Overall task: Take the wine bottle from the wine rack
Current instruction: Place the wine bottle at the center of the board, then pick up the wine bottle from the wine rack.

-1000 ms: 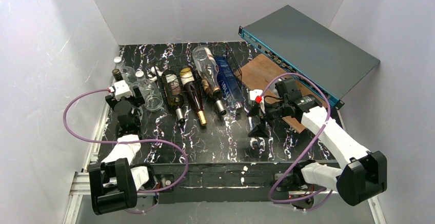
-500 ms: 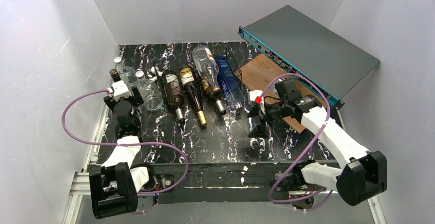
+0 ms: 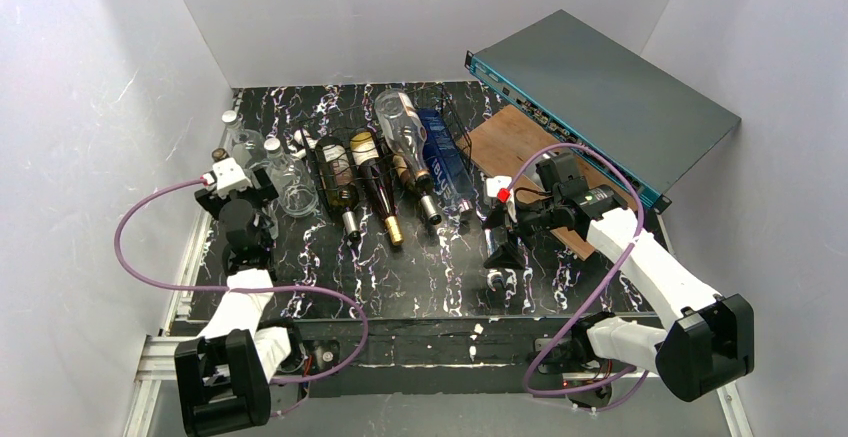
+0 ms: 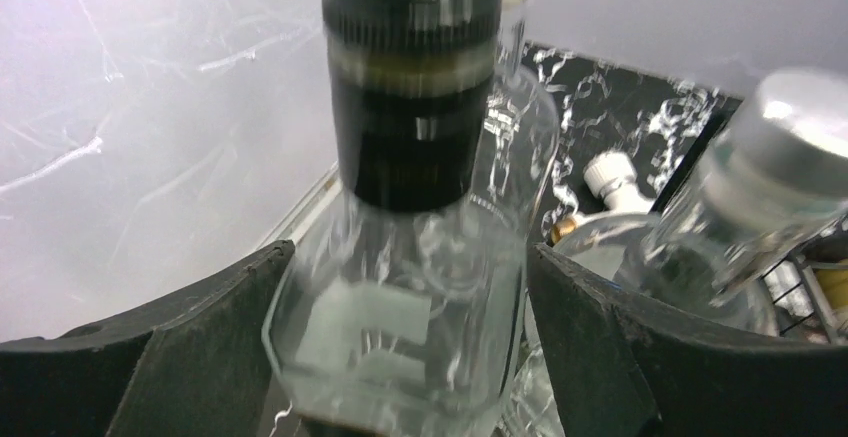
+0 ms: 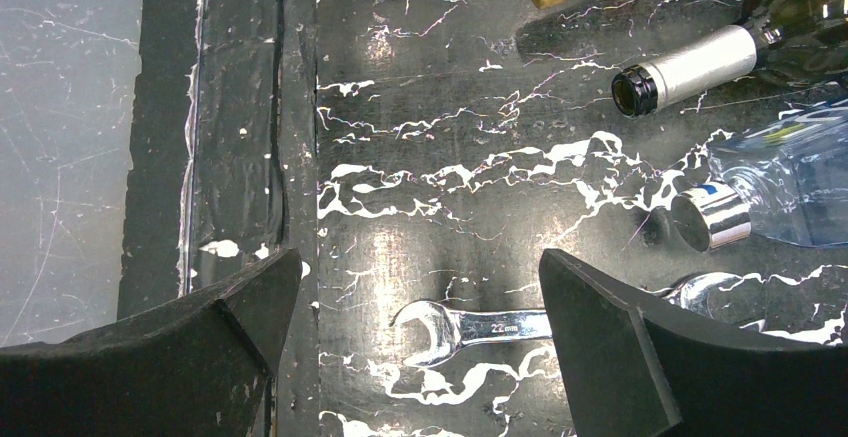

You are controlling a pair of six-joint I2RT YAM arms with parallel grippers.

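Observation:
The black wire wine rack (image 3: 333,150) stands at the back middle. Three dark wine bottles (image 3: 378,185) lie in it, necks toward me, with a clear bottle (image 3: 403,129) and a blue bottle (image 3: 438,152) beside them. My left gripper (image 3: 226,165) is at the far left, shut on a clear glass bottle with a black and gold top (image 4: 410,87). The bottle stands upright and fills the gap between my left fingers (image 4: 215,327). My right gripper (image 3: 498,244) is open and empty above a wrench (image 5: 480,325). The bottle necks (image 5: 685,75) show at the upper right of the right wrist view.
Several clear bottles (image 3: 285,179) stand close to the right of my left gripper; one with a silver cap (image 4: 800,127) is in the left wrist view. A flat grey box with a teal edge (image 3: 610,92) and a wooden board (image 3: 505,137) lie at the back right. The left wall is close.
My left gripper has shifted a little to the left with the clear bottle, and the bottle's top now sits closer to the wrist. The right arm has not moved.

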